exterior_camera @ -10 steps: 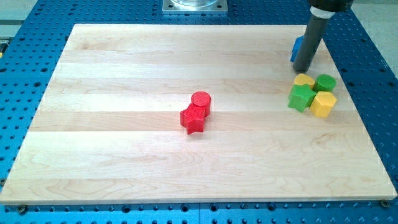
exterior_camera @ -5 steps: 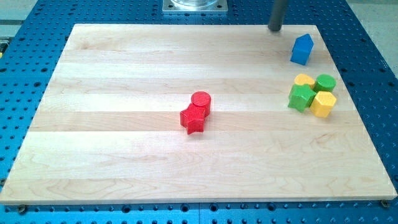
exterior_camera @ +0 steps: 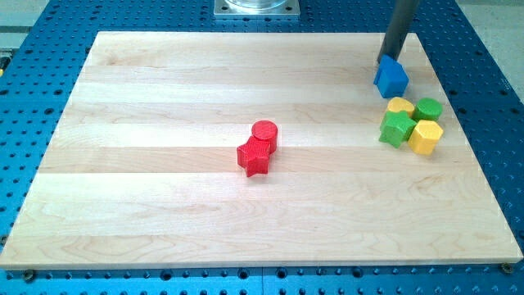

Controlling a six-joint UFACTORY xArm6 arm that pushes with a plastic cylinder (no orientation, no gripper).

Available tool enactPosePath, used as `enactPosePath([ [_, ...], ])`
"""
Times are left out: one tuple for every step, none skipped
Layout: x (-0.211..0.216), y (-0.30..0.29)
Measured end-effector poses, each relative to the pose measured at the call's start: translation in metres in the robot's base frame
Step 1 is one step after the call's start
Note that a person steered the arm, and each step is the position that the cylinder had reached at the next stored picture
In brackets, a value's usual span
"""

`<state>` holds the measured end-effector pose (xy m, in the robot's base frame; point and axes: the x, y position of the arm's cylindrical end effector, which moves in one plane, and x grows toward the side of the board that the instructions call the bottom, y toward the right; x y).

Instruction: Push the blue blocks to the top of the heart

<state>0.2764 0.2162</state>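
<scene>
Two blue blocks (exterior_camera: pixel 391 78), a triangle and a cube, sit together near the board's top right. My tip (exterior_camera: pixel 386 59) is just above them toward the view's top, touching or almost touching their upper left edge. Just below the blue blocks is a tight cluster: a yellow heart-like block (exterior_camera: pixel 400 106), a green cylinder (exterior_camera: pixel 428 108), a green block (exterior_camera: pixel 397 129) and a yellow block (exterior_camera: pixel 426 137). No third blue block shows.
A red cylinder (exterior_camera: pixel 264 132) and a red star (exterior_camera: pixel 255 156) touch each other near the board's middle. The wooden board (exterior_camera: pixel 164 205) lies on a blue perforated table. A metal mount (exterior_camera: pixel 257 7) sits at the view's top.
My tip went from beside the blue blocks up past the board's top edge, then back down to the blocks' top. The blue blocks have shifted slightly down and left, toward the cluster.
</scene>
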Motion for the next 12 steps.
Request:
enactPosePath([
  [0.0,-0.003],
  [-0.002,-0.003],
  [-0.005,-0.023],
  [-0.005,-0.064],
  [0.001,-0.083],
  [0.013,-0.075],
  [0.01,-0.033],
  [0.007,-0.024],
  [0.007,-0.027],
  [0.009,-0.068],
  [0.037,-0.136],
  [0.079,-0.161],
])
